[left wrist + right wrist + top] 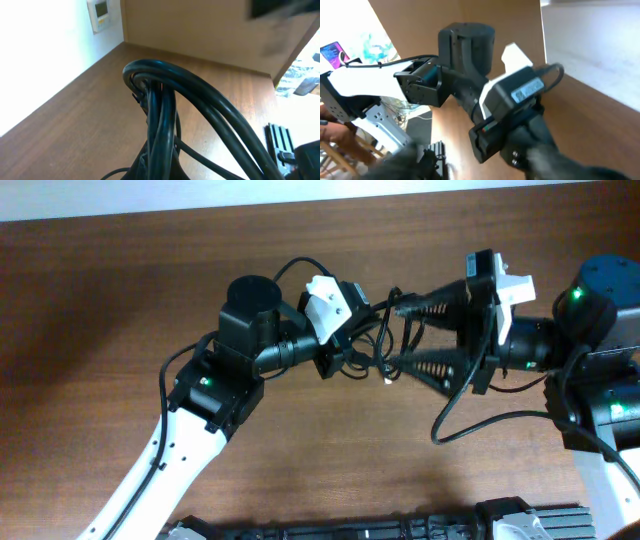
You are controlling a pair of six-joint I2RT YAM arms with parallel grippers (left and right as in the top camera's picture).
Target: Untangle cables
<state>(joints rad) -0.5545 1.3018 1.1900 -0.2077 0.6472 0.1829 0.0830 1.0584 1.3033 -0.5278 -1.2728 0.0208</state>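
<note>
The cables are thin black cords looped in a bundle, held above the wooden table between the two arms. My left gripper is shut on the bundle's left side. In the left wrist view the loops rise straight out of the dark jaws. My right gripper is open wide, one finger above and one below the bundle's right side, touching nothing that I can see. A small white plug tip hangs under the bundle. The right wrist view shows the left arm's wrist and gripper, with black wires visible.
A black ribbed rail lies along the table's front edge and also shows in the left wrist view. The left arm's own thicker wire arches behind its wrist. The right arm's wire droops below it.
</note>
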